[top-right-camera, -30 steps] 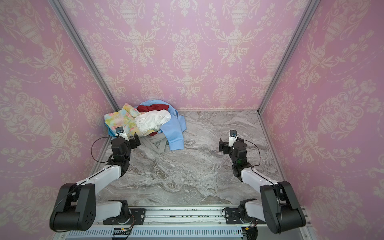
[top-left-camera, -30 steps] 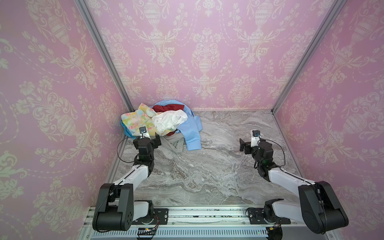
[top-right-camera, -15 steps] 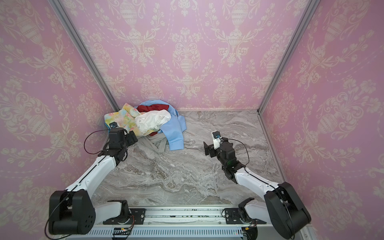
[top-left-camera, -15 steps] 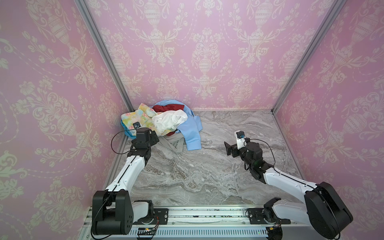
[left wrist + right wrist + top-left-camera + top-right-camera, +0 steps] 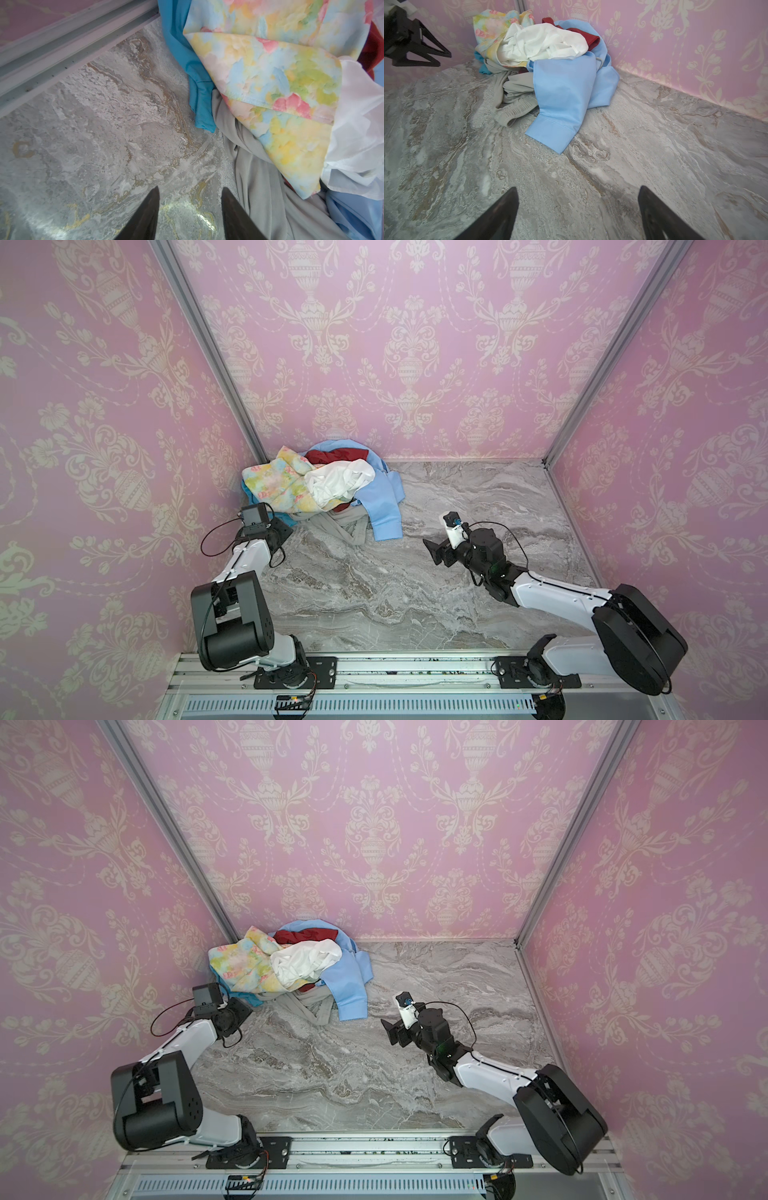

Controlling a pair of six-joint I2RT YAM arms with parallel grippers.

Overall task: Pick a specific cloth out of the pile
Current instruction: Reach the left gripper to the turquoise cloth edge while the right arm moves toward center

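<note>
Left wrist view, bottom centre: left gripper (image 5: 190, 189), jaws partly apart, only bare marble tabletop (image 5: 83, 145) between them.

Just right of the jaws is the edge of a grey garment (image 5: 259, 187).

Further up-frame, right of centre, is the cloth (image 5: 199, 99). It is solid teal and shows as a narrow strip running from top centre down to mid-frame, its free end pointing toward the jaws. The floral yellow cloth (image 5: 280, 83) lies over its right edge. The wall rail (image 5: 62, 52) runs across the upper left.

Top view: teal shows only as slivers at the left foot of the pile (image 5: 324, 485).

Right wrist view: right gripper (image 5: 578, 188), jaws wide apart and empty, well apart from the pile. The sky-blue shirt (image 5: 562, 93) lies between it and the teal.

Judgement: the left arm is far nearer. The reach goes forward and slightly right, onto the free end. The main risk is pinching grey or floral fabric along with it.
</note>
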